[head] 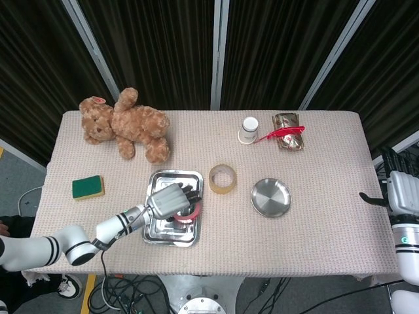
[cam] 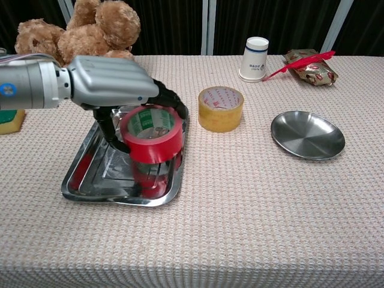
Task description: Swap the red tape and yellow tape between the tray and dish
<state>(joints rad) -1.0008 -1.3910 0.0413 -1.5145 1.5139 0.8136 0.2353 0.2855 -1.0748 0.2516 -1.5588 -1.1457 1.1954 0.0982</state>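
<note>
A: Holding the red tape [cam: 152,133] is the left hand [cam: 111,84], and it is lifting the roll just above the tray [cam: 81,177].

B: So the red one is going into the tray. Where is the yellow tape [cam: 221,108] sitting?

A: It is lying on the table between the tray and the dish [cam: 308,134], touching neither.

B: What is the right hand [head: 400,192] doing?

A: It is waiting past the table's edge, fingers apart, holding nothing.

B: Next, the left hand probably needs to lower the roll flat and let go. Then the yellow roll is going into the dish.
</note>
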